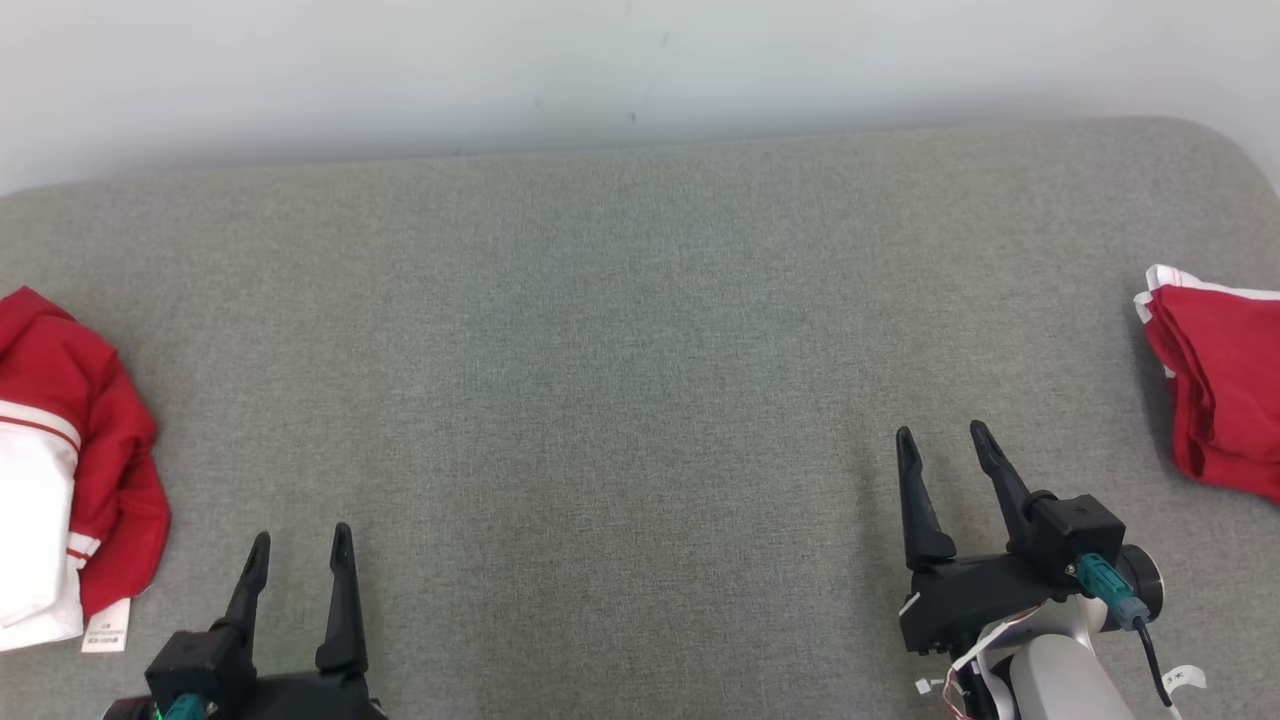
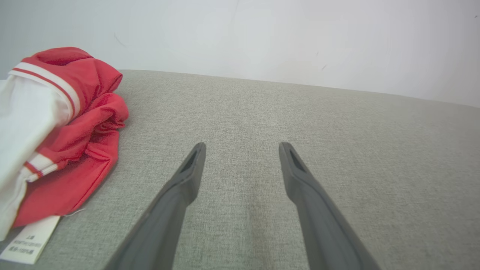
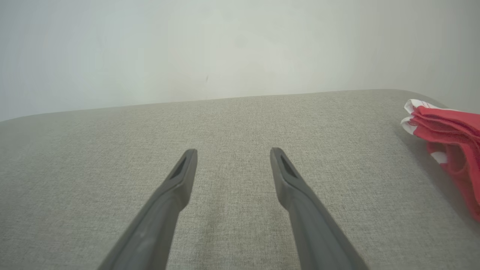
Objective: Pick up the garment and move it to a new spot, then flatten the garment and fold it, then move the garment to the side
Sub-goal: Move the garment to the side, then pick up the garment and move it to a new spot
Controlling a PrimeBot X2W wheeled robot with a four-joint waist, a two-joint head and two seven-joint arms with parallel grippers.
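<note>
A crumpled red and white garment (image 1: pixel 70 460) lies in a heap at the left edge of the grey fabric surface (image 1: pixel 620 380); the left wrist view has this garment (image 2: pixel 63 138) to the left of my fingers. My left gripper (image 1: pixel 300 545) hovers open at the lower left, just right of the heap and apart from it. A second red garment with white trim (image 1: pixel 1220 390) lies folded at the right edge, seen as a red bundle (image 3: pixel 450 138) in the right wrist view. Open and holding nothing, my right gripper (image 1: pixel 945 445) sits left of that bundle.
A pale wall (image 1: pixel 640 70) runs behind the surface's far edge. A white care label (image 1: pixel 107 625) sticks out from under the left heap. The surface's far right corner is rounded.
</note>
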